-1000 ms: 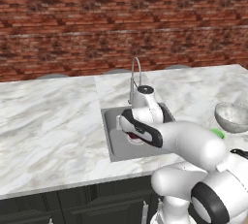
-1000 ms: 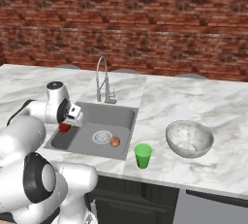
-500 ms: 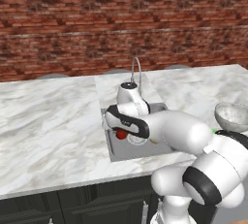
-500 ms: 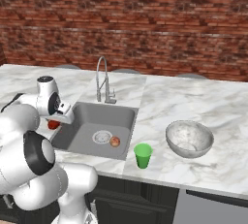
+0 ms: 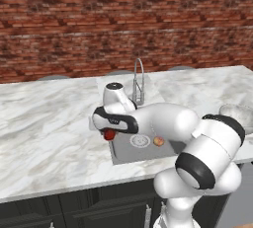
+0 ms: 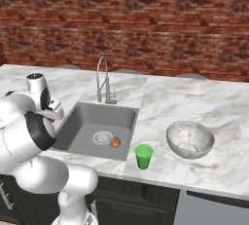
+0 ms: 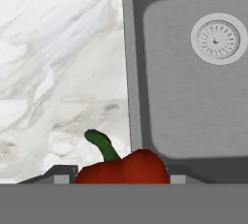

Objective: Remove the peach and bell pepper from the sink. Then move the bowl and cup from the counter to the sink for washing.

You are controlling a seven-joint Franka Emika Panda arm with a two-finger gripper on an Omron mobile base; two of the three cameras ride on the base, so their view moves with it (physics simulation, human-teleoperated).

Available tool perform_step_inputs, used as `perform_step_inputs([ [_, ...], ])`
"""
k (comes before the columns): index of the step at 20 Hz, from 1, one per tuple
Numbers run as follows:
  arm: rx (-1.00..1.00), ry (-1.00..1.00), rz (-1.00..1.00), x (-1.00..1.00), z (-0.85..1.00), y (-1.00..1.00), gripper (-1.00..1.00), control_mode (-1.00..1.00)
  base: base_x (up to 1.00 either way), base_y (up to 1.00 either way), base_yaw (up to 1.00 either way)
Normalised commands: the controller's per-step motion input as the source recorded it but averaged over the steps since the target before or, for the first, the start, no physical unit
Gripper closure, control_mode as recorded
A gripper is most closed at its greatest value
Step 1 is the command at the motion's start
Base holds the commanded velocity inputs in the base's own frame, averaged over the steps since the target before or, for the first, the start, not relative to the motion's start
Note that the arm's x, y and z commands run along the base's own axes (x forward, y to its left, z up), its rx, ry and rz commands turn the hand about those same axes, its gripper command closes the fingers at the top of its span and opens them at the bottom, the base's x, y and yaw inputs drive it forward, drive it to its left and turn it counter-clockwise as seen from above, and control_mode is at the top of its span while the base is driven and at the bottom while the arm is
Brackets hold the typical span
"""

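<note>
My gripper (image 5: 108, 130) is shut on the bell pepper (image 5: 109, 135), dark red and glossy, and holds it over the left rim of the sink (image 5: 123, 154). In the hand view the bell pepper (image 7: 127, 168) with its green stem sits between my fingertips (image 7: 62, 175), above the line where the counter (image 7: 58, 53) meets the sink (image 7: 193, 102). The peach (image 6: 115, 142) lies on the basin floor beside the drain (image 6: 102, 137). On the counter right of the sink stand the green cup (image 6: 143, 156) and the silvery bowl (image 6: 189, 139).
A tall arched chrome faucet (image 6: 102, 80) rises behind the sink. White marble counter (image 5: 49, 123) stretches wide to the left of the basin. A brick wall (image 5: 123, 19) backs the counter. My arm (image 5: 163, 121) spans the front of the sink.
The arm has swung left with the bell pepper, from above the basin to its left rim by the counter. Peach, cup and bowl have stayed put.
</note>
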Motion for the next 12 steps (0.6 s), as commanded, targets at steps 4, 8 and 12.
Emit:
perform_step_inputs([
  [4, 0.00, 0.00, 0.00, 0.23, 0.00, 0.51, 1.00, -1.00, 0.00, 0.00, 0.00],
  [8, 0.00, 0.00, 0.00, 0.27, 0.00, 0.50, 1.00, -1.00, 0.00, 0.00, 0.00],
  [12, 0.00, 0.09, 0.00, 0.23, -0.10, 0.41, 1.00, -1.00, 0.00, 0.00, 0.00],
])
